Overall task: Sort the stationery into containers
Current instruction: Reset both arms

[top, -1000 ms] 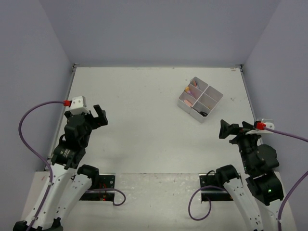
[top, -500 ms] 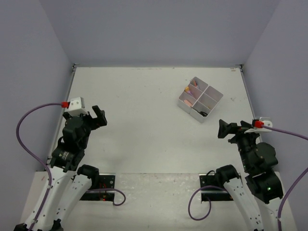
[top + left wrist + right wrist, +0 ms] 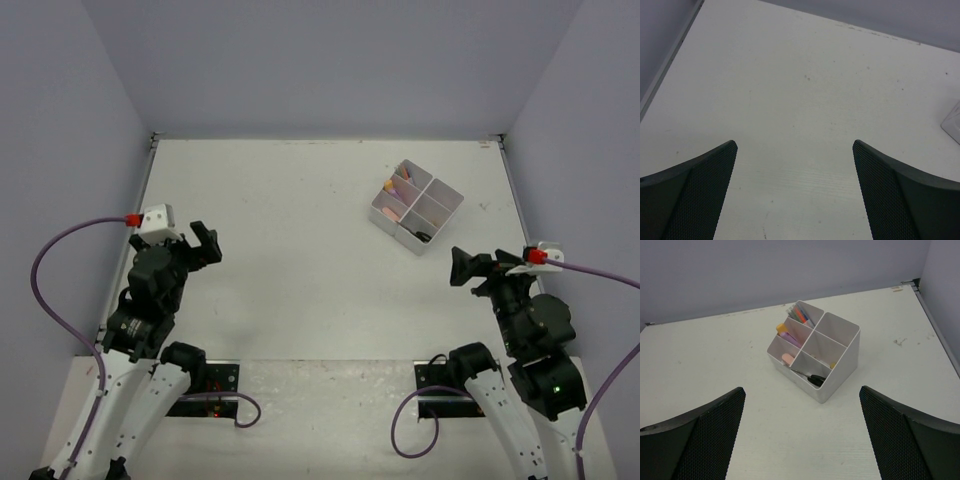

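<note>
Box (image 3: pixel 393 225) sits upper right of table (image 3: pixel 290 220), scissors (image 3: pixel 815 379) & markers (image 3: pixel 800 315) inside. Sorting looks done, so left gripper (image 3: pixel 794 145) & right gripper (image 3: pixel 802 390) hang spread wide, holding nothing.

A robotics lab test cell, by the look of it: a bare white surface (image 3: pixel 300 220), plain lilac-grey walls (image 3: pixel 330 60) closing it in beyond and outward of the left gripper (image 3: pixel 205 240) and right gripper (image 3: pixel 457 267), purple cables (image 3: pixel 600 277) looping from bolted-down arms (image 3: pixel 150 295).
</note>
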